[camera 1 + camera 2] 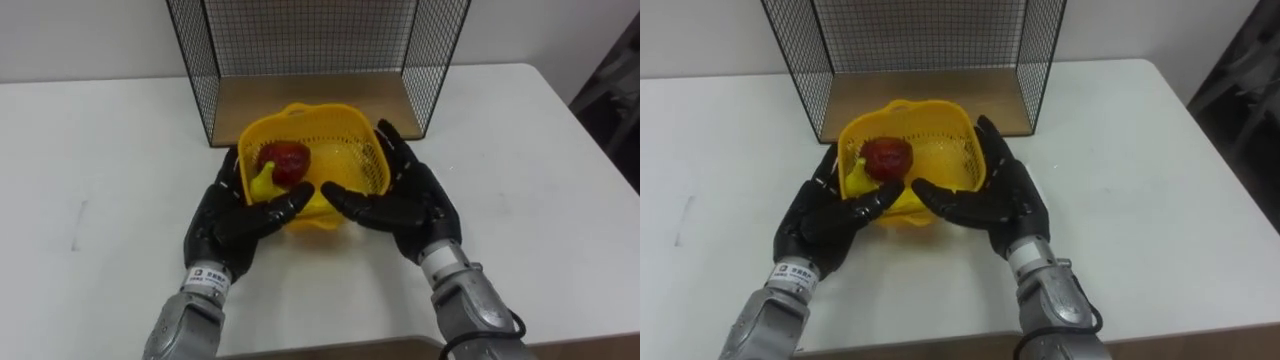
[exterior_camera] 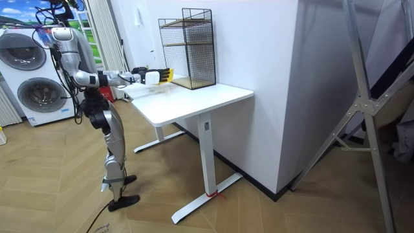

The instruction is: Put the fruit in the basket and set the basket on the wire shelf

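A yellow mesh basket (image 1: 340,122) sits between my two hands, just in front of the wire shelf (image 1: 310,40). Inside it lie a dark red apple (image 1: 287,160) and a yellow banana (image 1: 264,186), at the basket's left side. My left hand (image 1: 232,222) presses flat on the basket's left wall with straight fingers. My right hand (image 1: 415,200) does the same on the right wall. Both thumbs reach along the front rim. In the room view the basket (image 2: 165,75) is held out in front of me over the table (image 2: 194,100).
The shelf's wooden floor (image 1: 320,95) lies open towards me, with black mesh walls on either side. The white table (image 1: 100,150) spreads wide to both sides. I stand at the table's long side by two washing machines (image 2: 29,71).
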Available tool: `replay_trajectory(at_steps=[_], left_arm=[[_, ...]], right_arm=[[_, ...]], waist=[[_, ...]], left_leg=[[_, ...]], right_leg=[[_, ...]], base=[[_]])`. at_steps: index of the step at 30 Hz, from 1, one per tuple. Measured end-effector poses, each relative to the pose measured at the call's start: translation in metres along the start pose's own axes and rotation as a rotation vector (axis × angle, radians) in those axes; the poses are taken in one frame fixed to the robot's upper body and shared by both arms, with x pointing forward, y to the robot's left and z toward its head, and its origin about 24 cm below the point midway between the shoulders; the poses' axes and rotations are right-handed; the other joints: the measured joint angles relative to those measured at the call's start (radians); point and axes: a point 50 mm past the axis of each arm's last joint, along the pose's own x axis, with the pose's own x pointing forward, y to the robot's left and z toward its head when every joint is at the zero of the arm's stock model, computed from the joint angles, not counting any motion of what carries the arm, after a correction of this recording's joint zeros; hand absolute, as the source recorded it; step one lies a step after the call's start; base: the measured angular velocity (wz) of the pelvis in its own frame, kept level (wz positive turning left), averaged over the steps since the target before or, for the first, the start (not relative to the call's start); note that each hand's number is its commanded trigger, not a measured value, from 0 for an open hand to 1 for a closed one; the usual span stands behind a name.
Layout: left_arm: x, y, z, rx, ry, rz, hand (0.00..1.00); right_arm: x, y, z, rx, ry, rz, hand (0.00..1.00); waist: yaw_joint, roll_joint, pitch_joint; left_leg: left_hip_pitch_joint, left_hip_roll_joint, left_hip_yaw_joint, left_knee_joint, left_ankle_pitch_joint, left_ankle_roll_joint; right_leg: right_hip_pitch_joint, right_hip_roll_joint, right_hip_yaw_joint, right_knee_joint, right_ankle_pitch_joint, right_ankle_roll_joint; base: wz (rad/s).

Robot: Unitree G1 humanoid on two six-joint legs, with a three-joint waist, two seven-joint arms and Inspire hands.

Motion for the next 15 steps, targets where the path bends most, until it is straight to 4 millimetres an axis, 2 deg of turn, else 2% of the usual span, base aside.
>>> replay_trajectory(at_steps=[7,15], left_arm=[[0.000,-0.001,-0.001,-0.010,-0.006,0.030,0.00],[0.001,-0.007,0.000,-0.042,-0.046,0.036,0.00]], right_arm=[[0.002,0.007,0.006,0.013,-0.045,0.017,0.00],[0.003,0.017,0.021,0.012,-0.123,0.056,0.00]], waist=[[-0.019,0.007,0.0030],[-0.020,0.014,-0.0018]], left_leg=[[-0.003,0.001,0.000,-0.001,0.000,0.000],[-0.009,0.003,0.009,0.000,0.000,0.000]], right_leg=[[-0.002,0.002,0.001,0.001,0.001,-0.001],[-0.016,0.002,0.008,0.006,0.001,-0.001]], base=[[0.00],[-0.02]])
